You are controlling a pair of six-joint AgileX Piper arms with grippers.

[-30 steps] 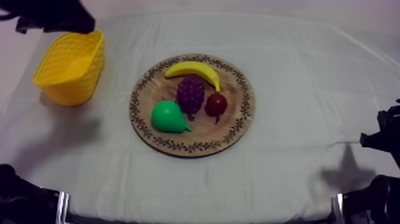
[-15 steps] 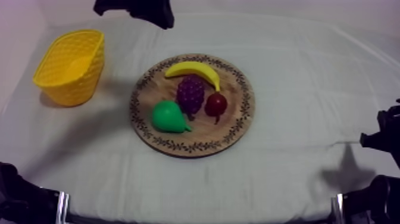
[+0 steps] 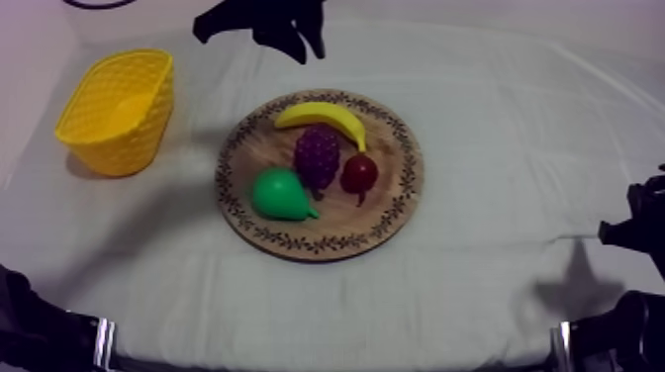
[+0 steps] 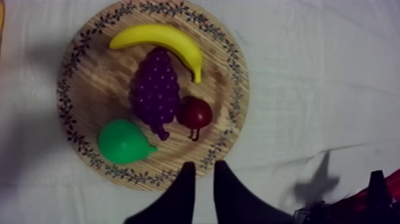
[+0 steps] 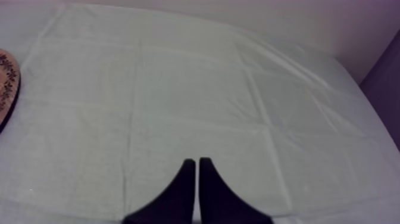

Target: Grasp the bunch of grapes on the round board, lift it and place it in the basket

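Note:
The purple bunch of grapes (image 3: pixel 317 156) lies in the middle of the round wooden board (image 3: pixel 396 213), between a banana (image 3: pixel 322 119), a green pear (image 3: pixel 280 194) and a small red fruit (image 3: pixel 359 173). The yellow basket (image 3: pixel 119 109) stands at the far left with nothing in it. My left gripper (image 3: pixel 309 49) hangs high behind the board's far edge, open and holding nothing. From the left wrist view, the grapes (image 4: pixel 155 89) lie ahead of the parted fingers of the left gripper (image 4: pixel 204 170). My right gripper (image 5: pixel 194 162) is shut on nothing, held well above the table at the right (image 3: pixel 623 230).
Bare cloth lies between the board and the basket and all along the right side. The board's rim (image 5: pixel 7 83) shows at the edge of the right wrist view. The right arm's parts (image 4: pixel 357 202) appear beyond the board in the left wrist view.
My left arm has swung from over the basket to the right along the far edge and now hangs behind the board. The fruit, the basket and the right arm have not moved.

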